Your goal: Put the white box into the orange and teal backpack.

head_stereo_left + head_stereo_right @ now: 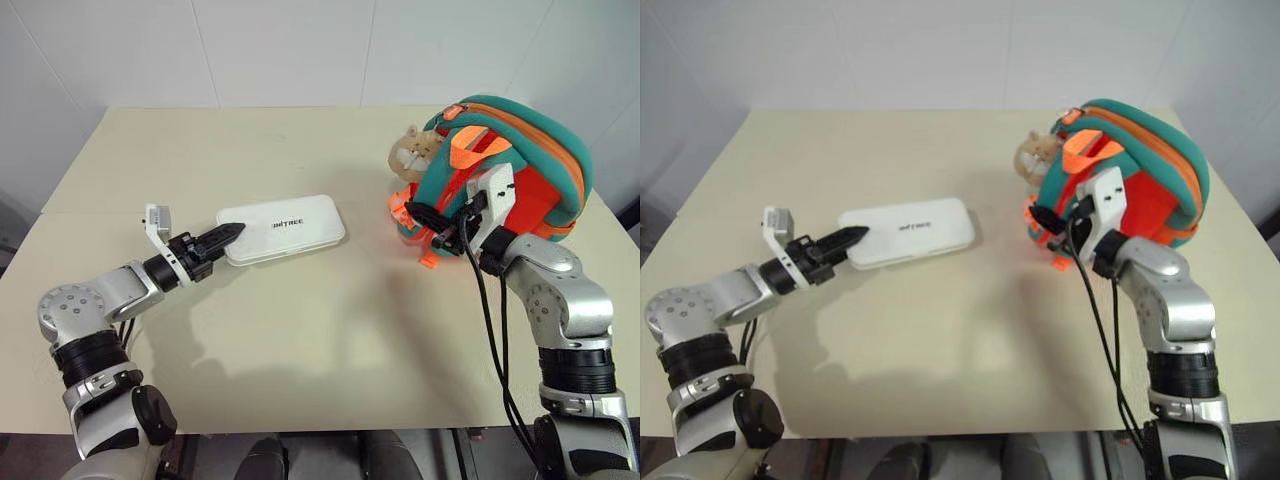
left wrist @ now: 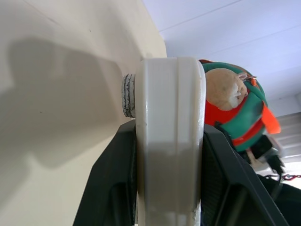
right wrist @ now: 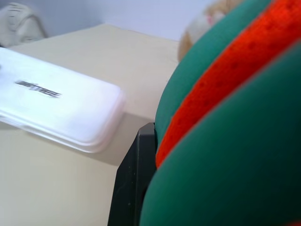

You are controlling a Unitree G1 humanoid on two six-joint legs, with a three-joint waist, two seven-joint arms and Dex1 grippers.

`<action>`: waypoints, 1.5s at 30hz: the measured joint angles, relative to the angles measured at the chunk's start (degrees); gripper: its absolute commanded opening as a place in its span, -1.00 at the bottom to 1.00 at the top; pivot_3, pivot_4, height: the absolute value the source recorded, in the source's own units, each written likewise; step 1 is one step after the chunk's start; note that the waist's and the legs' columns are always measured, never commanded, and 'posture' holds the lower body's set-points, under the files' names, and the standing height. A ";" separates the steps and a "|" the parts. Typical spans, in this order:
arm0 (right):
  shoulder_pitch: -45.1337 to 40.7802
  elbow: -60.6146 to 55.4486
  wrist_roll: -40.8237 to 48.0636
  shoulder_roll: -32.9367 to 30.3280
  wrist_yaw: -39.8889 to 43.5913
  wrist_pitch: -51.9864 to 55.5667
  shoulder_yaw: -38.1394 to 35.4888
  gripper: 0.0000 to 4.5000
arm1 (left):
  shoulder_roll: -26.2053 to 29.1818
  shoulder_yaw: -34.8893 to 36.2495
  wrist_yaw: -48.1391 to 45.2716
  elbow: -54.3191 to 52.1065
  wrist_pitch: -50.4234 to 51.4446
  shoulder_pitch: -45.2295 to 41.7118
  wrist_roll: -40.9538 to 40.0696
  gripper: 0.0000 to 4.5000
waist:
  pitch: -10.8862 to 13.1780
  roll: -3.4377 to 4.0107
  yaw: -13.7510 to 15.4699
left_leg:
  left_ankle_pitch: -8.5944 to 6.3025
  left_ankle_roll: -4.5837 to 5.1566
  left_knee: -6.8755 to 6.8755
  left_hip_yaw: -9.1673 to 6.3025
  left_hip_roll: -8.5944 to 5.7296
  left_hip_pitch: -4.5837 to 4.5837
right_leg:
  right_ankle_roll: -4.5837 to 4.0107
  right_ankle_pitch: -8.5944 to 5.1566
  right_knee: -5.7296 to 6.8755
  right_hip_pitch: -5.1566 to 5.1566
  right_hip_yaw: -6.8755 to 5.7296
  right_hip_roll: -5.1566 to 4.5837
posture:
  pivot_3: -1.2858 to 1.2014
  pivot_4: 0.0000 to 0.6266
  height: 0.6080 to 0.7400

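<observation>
White plastic, flat and round-cornered with dark lettering: the white box [image 1: 283,228] lies on the beige table [image 1: 300,330], mid-left, well apart from the bag. My left pincer [image 1: 229,234] is clamped on the box's near-left end, a black finger on either face. My right pincer [image 1: 425,214] is closed on the teal trim of the small orange and teal backpack [image 1: 520,165], tan plush toy [image 1: 415,152] attached, at the table's right.

A pale cream bench [image 1: 300,330] stretches out ahead, its far edge meeting a white wall [image 1: 290,50] behind it.
</observation>
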 measured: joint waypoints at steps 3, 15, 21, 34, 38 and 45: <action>0.47 -3.02 1.91 -0.91 0.94 1.97 0.00 -0.76 | 0.78 -0.66 -0.38 0.66 -0.61 -0.01 0.08 -0.41 | 0.00 0.00 0.00 | 0.00 0.00 -0.01 0.00 0.00 -0.01 | 0.00 0.00 -0.02 -0.01 0.01 -0.01 | 0.03 -0.52 1.00; 0.09 -18.10 16.09 -9.63 8.71 13.44 0.73 -0.76 | 7.97 -4.04 -5.55 5.98 -3.71 -1.53 1.97 -0.41 | 0.00 0.00 0.03 | -0.05 0.05 -0.02 0.06 0.01 -0.04 | -0.01 0.00 0.00 -0.10 0.00 -0.01 | 0.03 -0.52 1.00; -2.48 -22.03 23.18 -12.30 10.92 16.93 0.73 -0.76 | 11.61 -5.97 -9.64 9.18 -5.78 -2.01 3.86 -0.41 | 0.01 -0.01 0.16 | -0.11 0.12 -0.05 0.06 0.01 -0.10 | 0.00 -0.01 -0.07 -0.12 -0.03 -0.04 | 0.03 -0.52 1.00; -6.08 -29.86 33.97 -23.37 23.07 19.28 1.44 -0.76 | 18.74 -12.77 -21.02 13.54 -7.72 -4.92 9.05 -0.41 | 0.02 -0.05 0.16 | -0.19 0.20 -0.03 0.44 0.02 -0.35 | 0.00 0.00 0.03 -0.57 -0.05 -0.10 | 0.03 -0.52 1.00; -0.57 -31.85 30.99 -24.64 28.52 14.75 1.76 -0.76 | 20.73 -14.51 -25.47 13.00 -9.19 -4.89 10.10 -0.41 | 0.06 -0.23 0.17 | -0.20 0.22 -0.01 0.48 0.05 -0.35 | 0.00 0.00 0.04 -0.57 -0.06 -0.10 | 0.03 -0.52 1.00; 5.84 -29.99 23.67 -25.36 34.34 6.79 3.01 -0.76 | 25.79 -14.13 -34.81 4.83 -14.07 -3.56 10.02 -0.41 | 0.10 -0.29 0.07 | -0.20 0.22 0.03 0.54 0.07 -0.33 | 0.00 0.00 0.12 -0.59 -0.03 -0.09 | 0.03 -0.52 1.00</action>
